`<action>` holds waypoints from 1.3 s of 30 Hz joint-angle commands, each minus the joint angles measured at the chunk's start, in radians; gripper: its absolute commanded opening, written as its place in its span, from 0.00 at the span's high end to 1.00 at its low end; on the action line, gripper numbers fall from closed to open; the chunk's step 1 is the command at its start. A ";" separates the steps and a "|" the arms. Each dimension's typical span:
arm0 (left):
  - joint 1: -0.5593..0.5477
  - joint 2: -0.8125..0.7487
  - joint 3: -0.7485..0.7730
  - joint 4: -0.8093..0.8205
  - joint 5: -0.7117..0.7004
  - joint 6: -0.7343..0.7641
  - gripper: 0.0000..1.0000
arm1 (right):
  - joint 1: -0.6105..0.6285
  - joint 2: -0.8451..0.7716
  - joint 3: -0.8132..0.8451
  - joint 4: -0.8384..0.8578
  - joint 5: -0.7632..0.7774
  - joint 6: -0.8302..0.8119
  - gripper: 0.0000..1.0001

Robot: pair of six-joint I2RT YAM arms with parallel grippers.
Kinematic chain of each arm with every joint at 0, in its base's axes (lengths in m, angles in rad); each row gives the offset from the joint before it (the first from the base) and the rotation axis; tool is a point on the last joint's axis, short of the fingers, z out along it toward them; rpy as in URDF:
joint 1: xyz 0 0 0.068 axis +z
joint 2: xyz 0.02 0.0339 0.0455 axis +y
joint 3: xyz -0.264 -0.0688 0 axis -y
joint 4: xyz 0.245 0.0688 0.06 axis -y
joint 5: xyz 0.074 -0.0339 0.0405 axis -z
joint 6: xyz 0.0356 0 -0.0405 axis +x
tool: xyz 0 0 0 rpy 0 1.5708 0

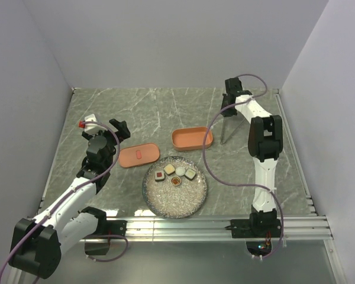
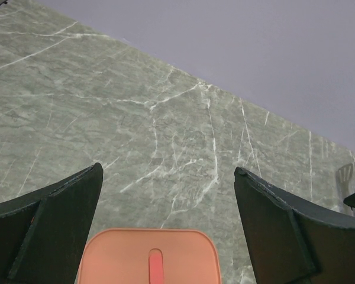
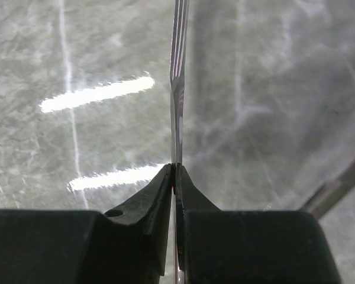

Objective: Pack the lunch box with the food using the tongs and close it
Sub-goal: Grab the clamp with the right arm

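- Plate [image 1: 174,201], round and speckled grey, sits nearest the arm bases on the green marbled worktop [image 1: 106,112]. Five bite-size sushi-like pieces [image 1: 169,170] lie on its far half.
- Flat salmon-orange plastic lid [image 1: 139,155] with a small red mark lies just beyond the plate's left side. The left pincer [image 2: 168,170] hangs over the lid's far edge, spread wide and holding nothing.
- Matching salmon-orange oblong tray [image 1: 192,138] stands uncovered just beyond the plate.
- Right pincer [image 3: 176,171] is pressed together on thin grey metal tongs [image 1: 224,130], which hang just right of the tray.
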 commanded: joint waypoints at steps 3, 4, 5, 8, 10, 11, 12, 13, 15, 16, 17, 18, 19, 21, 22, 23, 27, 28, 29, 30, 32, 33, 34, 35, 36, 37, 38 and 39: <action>0.004 0.004 0.012 0.035 0.000 -0.011 0.00 | 0.015 0.011 0.072 -0.041 -0.013 -0.030 0.88; 0.004 0.004 0.012 0.035 0.003 -0.011 0.01 | 0.014 0.009 0.070 -0.036 -0.015 -0.032 0.88; 0.004 0.004 0.012 0.035 0.005 -0.011 0.01 | 0.015 0.009 0.069 -0.036 -0.016 -0.033 0.88; 0.004 0.001 0.010 0.033 0.009 -0.013 0.01 | 0.014 0.008 0.069 -0.038 -0.016 -0.038 0.84; 0.004 -0.004 0.010 0.033 0.013 -0.011 0.01 | 0.014 -0.001 0.061 -0.029 -0.021 -0.043 0.79; 0.003 -0.007 0.007 0.035 0.013 -0.011 0.01 | 0.014 -0.012 0.038 -0.016 -0.027 -0.046 0.78; 0.004 -0.010 0.006 0.036 0.014 -0.011 0.01 | 0.017 -0.037 0.023 -0.004 -0.028 -0.046 0.74; 0.004 -0.012 0.006 0.038 0.016 -0.011 0.01 | 0.017 -0.054 0.006 0.010 -0.028 -0.046 0.72; 0.004 -0.019 0.001 0.041 0.019 -0.011 0.01 | 0.028 -0.110 -0.052 0.050 -0.003 -0.047 0.66; 0.004 -0.021 0.000 0.041 0.017 -0.011 0.01 | 0.032 -0.136 -0.078 0.065 0.014 -0.050 0.64; 0.004 -0.021 0.000 0.041 0.017 -0.011 0.01 | 0.040 -0.167 -0.147 0.111 0.033 -0.052 0.62; 0.003 -0.027 -0.002 0.043 0.016 -0.011 0.01 | 0.048 -0.233 -0.185 0.138 0.063 -0.055 0.59; 0.004 -0.029 -0.005 0.044 0.017 -0.011 0.01 | 0.061 -0.268 -0.227 0.198 0.074 -0.055 0.57; 0.006 -0.035 -0.008 0.047 0.016 -0.011 0.00 | 0.077 -0.372 -0.339 0.249 0.111 -0.049 0.54; 0.004 -0.038 -0.010 0.047 0.017 -0.011 0.00 | 0.090 -0.406 -0.377 0.295 0.126 -0.044 0.53; 0.004 -0.039 -0.011 0.047 0.017 -0.013 0.01 | 0.098 -0.440 -0.446 0.312 0.148 -0.038 0.52; 0.006 -0.053 -0.020 0.055 0.020 -0.011 0.01 | 0.127 -0.601 -0.606 0.410 0.171 -0.001 0.34; 0.006 -0.055 -0.022 0.055 0.020 -0.011 0.01 | 0.132 -0.617 -0.635 0.430 0.163 0.020 0.29; 0.006 -0.056 -0.022 0.053 0.019 -0.011 0.01 | 0.135 -0.630 -0.682 0.461 0.153 0.035 0.25; 0.006 -0.058 -0.022 0.053 0.020 -0.011 0.01 | 0.135 -0.650 -0.703 0.473 0.149 0.055 0.16; 0.006 -0.062 -0.022 0.050 0.025 -0.014 0.01 | 0.135 -0.663 -0.753 0.511 0.156 0.101 0.01; 0.006 -0.065 -0.023 0.052 0.026 -0.014 0.01 | 0.135 -0.667 -0.767 0.522 0.168 0.120 0.00; 0.006 -0.068 -0.025 0.050 0.028 -0.016 0.00 | 0.135 -0.667 -0.775 0.527 0.182 0.161 0.00; 0.006 -0.076 -0.026 0.049 0.029 -0.016 0.01 | 0.134 -0.663 -0.781 0.521 0.212 0.186 0.00; 0.006 -0.078 -0.028 0.049 0.031 -0.014 0.01 | 0.135 -0.658 -0.781 0.515 0.224 0.210 0.00; 0.006 -0.082 -0.031 0.049 0.032 -0.017 0.00 | 0.137 -0.652 -0.772 0.484 0.249 0.276 0.00; 0.006 -0.091 -0.033 0.049 0.031 -0.017 0.01 | 0.135 -0.631 -0.763 0.460 0.270 0.311 0.00; 0.006 -0.096 -0.034 0.049 0.031 -0.017 0.01 | 0.143 -0.618 -0.755 0.441 0.306 0.336 0.00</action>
